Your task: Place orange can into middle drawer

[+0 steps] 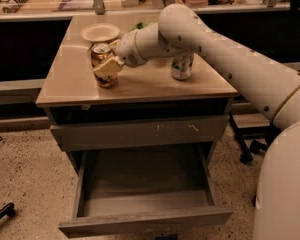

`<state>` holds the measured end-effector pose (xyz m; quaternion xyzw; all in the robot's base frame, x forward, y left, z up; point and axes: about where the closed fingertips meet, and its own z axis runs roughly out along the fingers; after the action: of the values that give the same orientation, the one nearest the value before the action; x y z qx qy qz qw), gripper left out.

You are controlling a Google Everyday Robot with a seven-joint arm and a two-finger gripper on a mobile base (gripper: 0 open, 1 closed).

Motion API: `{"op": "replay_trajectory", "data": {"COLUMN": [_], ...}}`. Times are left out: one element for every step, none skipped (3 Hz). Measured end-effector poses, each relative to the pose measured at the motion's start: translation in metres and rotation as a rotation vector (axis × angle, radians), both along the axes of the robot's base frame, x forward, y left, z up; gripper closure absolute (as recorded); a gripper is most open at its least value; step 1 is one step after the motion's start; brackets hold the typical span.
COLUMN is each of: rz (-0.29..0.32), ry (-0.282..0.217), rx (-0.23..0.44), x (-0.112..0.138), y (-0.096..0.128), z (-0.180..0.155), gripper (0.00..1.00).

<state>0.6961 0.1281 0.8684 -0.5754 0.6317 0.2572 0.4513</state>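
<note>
The orange can (101,52) stands on the cabinet top (140,81), towards its left side. My gripper (108,67) reaches in from the right and is at the can's side, covering its middle; the can's silver top and its base show above and below it. The middle drawer (140,219) is pulled open below, wide and shallow, with a bare grey floor. The gripper and can are well above the drawer and behind its opening.
A green-and-white silver can (182,66) stands at the right of the cabinet top. A pale plate (100,32) sits at the back left. A shut drawer front with pale scratches (140,132) is above the open drawer. A black object (1,215) lies on the floor at the left.
</note>
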Motion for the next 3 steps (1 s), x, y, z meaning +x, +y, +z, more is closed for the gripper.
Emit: {"op": "replay_trajectory", "data": {"rz": [0.096,0.149,0.194], "ry": [-0.014,-0.019,0.023], "rx": [0.042,0.069,0.050], "x": [-0.037,-0.086,-0.145], "y": [0.005,0.002,-0.010], "z": [0.008,0.023,0.037], "gripper": [1.00,1.00,1.00]}}
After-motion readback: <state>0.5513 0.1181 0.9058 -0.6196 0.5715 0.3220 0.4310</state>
